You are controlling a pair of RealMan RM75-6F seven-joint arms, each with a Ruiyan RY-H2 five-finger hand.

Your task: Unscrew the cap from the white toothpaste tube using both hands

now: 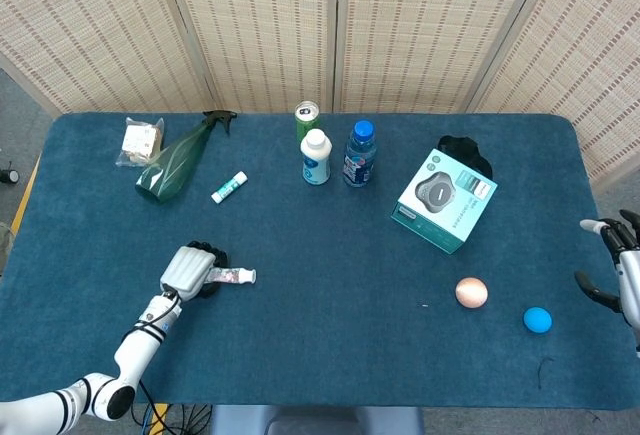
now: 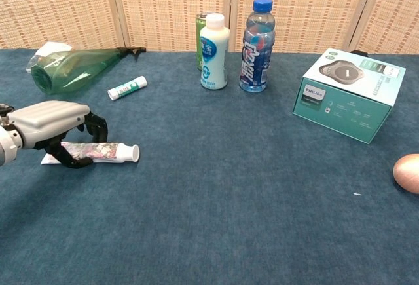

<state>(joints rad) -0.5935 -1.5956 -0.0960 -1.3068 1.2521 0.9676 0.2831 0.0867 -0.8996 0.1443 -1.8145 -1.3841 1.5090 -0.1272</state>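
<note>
- At the near-left of the counter (image 1: 320,355), the tube (image 2: 98,151) lies flat on the blue cloth, its long axis running roughly left to right across the robot's front.
- The cap (image 2: 134,152) is the end pointing toward the counter's middle, and it sticks out clear of the fingers; the flat crimped tail points outward to the left, mostly hidden under the hand.
- The left hand (image 2: 55,128) sits over the tube's body, palm down, with its dark fingers (image 2: 97,126) curled round it. In the chest view the fingers wrap the tube against the cloth, so I judge it held, though not lifted.
- The right hand (image 1: 618,265) is at the far right edge of the counter, seen only in the head view, fingers spread apart and holding nothing.
- So the left hand is on the tube and the right is well apart from it, with most of the counter's width between them.
- The cap faces the right hand's side, which suits the job: the right hand would have to come across and meet the cap end-on, along the tube's axis.
- The path at the near edge passes an egg-like ball (image 1: 471,292) and a blue ball (image 1: 537,319); both lie near the right hand and well apart from the tube.
- The cap looks seated on the tube, so unscrewing is not yet begun, as far as I can judge.
</note>
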